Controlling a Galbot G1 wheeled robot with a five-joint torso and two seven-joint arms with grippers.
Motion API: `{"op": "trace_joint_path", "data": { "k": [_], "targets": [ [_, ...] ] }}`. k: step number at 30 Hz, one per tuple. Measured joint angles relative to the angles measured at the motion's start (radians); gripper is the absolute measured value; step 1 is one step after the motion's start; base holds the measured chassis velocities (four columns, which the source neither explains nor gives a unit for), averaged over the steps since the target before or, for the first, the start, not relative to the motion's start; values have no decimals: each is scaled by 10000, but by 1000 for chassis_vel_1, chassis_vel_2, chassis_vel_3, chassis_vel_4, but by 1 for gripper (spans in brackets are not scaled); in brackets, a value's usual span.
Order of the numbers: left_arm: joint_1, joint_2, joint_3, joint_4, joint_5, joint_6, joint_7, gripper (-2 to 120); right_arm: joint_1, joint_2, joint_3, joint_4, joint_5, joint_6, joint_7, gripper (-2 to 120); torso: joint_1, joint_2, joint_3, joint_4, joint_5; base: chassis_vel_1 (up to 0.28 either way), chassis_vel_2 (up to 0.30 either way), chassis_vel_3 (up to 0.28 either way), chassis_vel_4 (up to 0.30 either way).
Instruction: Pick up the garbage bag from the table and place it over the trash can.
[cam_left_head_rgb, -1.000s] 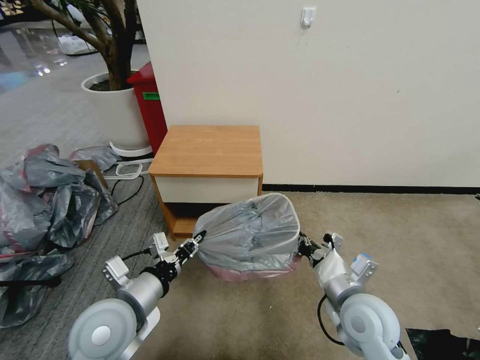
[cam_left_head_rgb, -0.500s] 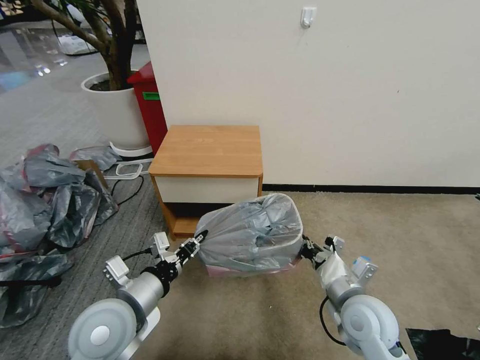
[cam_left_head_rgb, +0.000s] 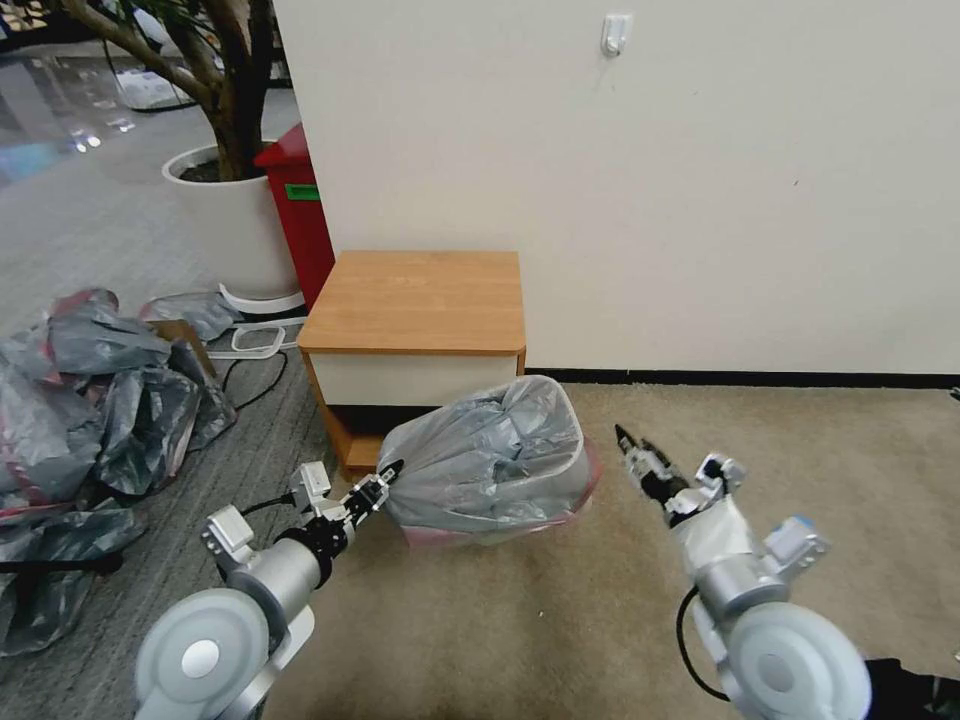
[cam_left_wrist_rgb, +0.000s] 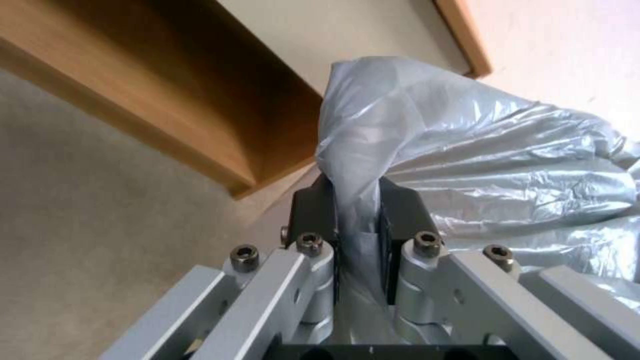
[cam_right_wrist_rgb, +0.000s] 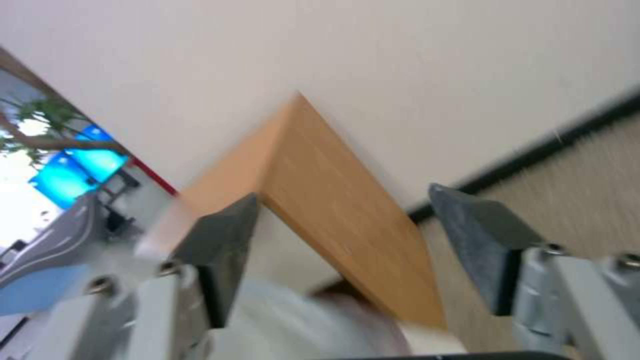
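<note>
Head view: garbage bag (cam_left_head_rgb: 490, 455) bulges upright, left end effector (cam_left_head_rgb: 388, 474) pinching it.

- Left gripper (cam_left_wrist_rgb: 358, 220) fingers clamp a twisted fold of the garbage bag (cam_left_wrist_rgb: 493, 160).
- Wooden table (cam_left_wrist_rgb: 173, 105) edge just beyond, carpet (cam_left_wrist_rgb: 87, 225) beneath.

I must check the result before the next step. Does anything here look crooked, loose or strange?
Yes. The thin grey plastic garbage bag lies crumpled and bulging over the trash can instead of lining it, and its pink-red rim hangs lower at the front. The left claw pinches one corner taut; the right claw is open, apart from the bag.
</note>
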Motion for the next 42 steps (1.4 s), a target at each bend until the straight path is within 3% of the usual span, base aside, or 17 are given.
{"op": "trace_joint_path", "data": {
  "k": [2,4,5,7,8,9,10,11,13,17,21,28,32,42],
  "targets": [
    [21,62,36,-26,154,19,11,8,94,-202,75,158,69,-44,2,76,-1,0,0,0,1,0,0,0,0],
    [61,273,139,-103,722,106,81,8,446,-1092,144,649,0,-366,-316,86,0,0,0,1,1,0,0,0,0],
    [61,273,139,-103,722,106,81,8,446,-1092,144,649,0,-366,-316,86,0,0,0,1,1,0,0,0,0],
    [87,418,201,-134,1239,146,201,8,691,-1888,-4,929,-551,-466,-1061,94,0,0,0,1,-1,0,0,0,0],
    [87,418,201,-134,1239,146,201,8,691,-1888,-4,929,-551,-466,-1061,94,0,0,0,1,-1,0,0,0,0],
    [105,531,257,-202,1614,177,270,8,970,-2628,-332,1107,-1240,-495,-1683,93,0,0,0,1,-1,0,0,0,0],
    [154,618,328,-332,2189,195,361,8,1508,-3589,-925,1301,-2283,-909,-2518,83,0,0,0,2,0,0,0,0,0],
    [216,638,353,-375,2689,193,524,8,1792,-3999,-1267,1321,-2887,-1259,-2924,76,0,0,0,2,0,0,0,0,0],
    [261,654,369,-381,3058,177,649,8,1935,-4191,-1436,1315,-3212,-1439,-3079,73,0,0,0,1,0,0,0,0,0],
    [435,673,457,-509,4166,36,993,8,2708,-5101,-2478,1223,-4717,-2527,-3937,54,0,0,1,1,0,0,0,0,0],
    [445,671,493,-522,4435,-11,1046,8,3053,-5272,-2962,1259,-4848,-2924,-3996,46,0,0,1,1,0,0,0,0,0],
    [433,677,558,-579,5131,-112,1171,8,4956,-5133,-5218,1042,-5249,-4479,-3927,16,0,0,1,2,-1,0,0,0,0],
    [517,677,563,-583,5707,-242,1391,8,5640,-4926,-5855,908,-5371,-4654,-3804,2,0,0,1,1,-1,0,0,0,0],
    [585,655,697,-582,6098,-314,1545,8,7135,-4011,-7589,185,-5381,-4657,-3292,0,0,0,1,2,-2,0,0,0,0]
  ]
}}
